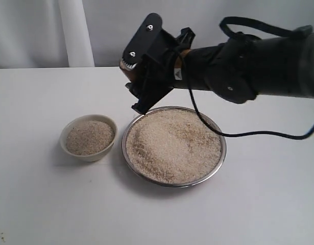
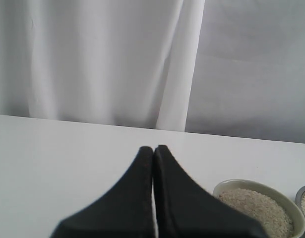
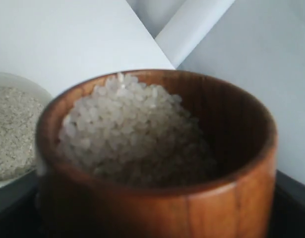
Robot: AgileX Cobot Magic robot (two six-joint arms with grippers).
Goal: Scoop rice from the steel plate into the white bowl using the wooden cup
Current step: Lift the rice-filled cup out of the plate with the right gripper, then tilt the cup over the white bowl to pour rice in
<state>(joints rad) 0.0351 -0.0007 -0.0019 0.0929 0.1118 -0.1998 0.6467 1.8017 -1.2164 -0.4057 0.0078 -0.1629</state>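
The steel plate (image 1: 221,153) sits mid-table, heaped with rice (image 1: 172,145). Left of it stands the white bowl (image 1: 88,155), also holding rice (image 1: 89,137). My right gripper (image 1: 141,71) hovers above the plate's far left rim, shut on the wooden cup (image 1: 124,69). In the right wrist view the cup (image 3: 192,208) is tilted and heaped with rice (image 3: 127,129), and the bowl's rim (image 3: 13,75) shows beside it. My left gripper (image 2: 153,148) is shut and empty, well above the table, with the bowl (image 2: 241,182) and the plate's edge (image 2: 303,191) to one side. It is out of the exterior view.
The dishes stand on a white table (image 1: 39,204). A white curtain (image 1: 75,30) hangs behind its far edge. A black cable (image 1: 259,133) droops from the right arm over the plate's right side.
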